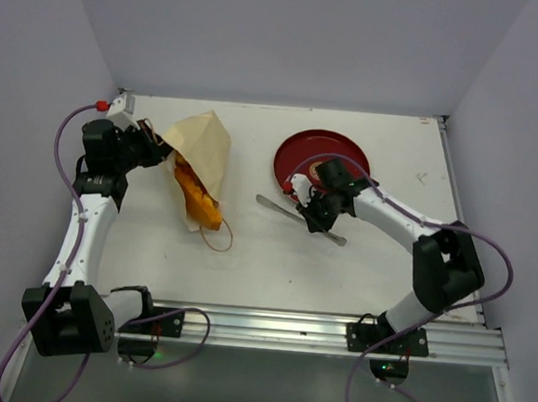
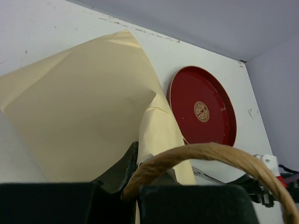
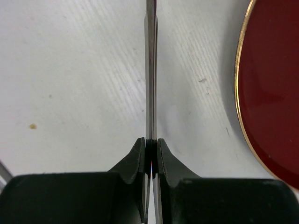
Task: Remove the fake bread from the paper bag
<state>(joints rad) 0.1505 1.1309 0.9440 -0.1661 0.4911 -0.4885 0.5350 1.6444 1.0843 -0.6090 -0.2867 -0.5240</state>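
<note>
The cream paper bag (image 1: 205, 145) lies on its side at the left of the table, mouth toward the near edge. Orange fake bread (image 1: 198, 195) shows inside the mouth; the other breads are hidden. My left gripper (image 1: 158, 150) is shut on the bag's edge, also seen in the left wrist view (image 2: 140, 170), where the bag (image 2: 79, 107) fills much of the frame and a brown cord handle (image 2: 210, 154) arches over my fingers. My right gripper (image 1: 315, 211) is shut on thin metal tongs (image 1: 278, 206), which are seen edge-on in the right wrist view (image 3: 150, 70) between the closed pads of the gripper (image 3: 150, 149).
A red round plate (image 1: 324, 159) lies at the back centre-right, just beyond my right gripper; it shows in the left wrist view (image 2: 203, 109) and the right wrist view (image 3: 275, 93). The bag's other cord handle (image 1: 217, 241) loops onto the table. Walls enclose the table.
</note>
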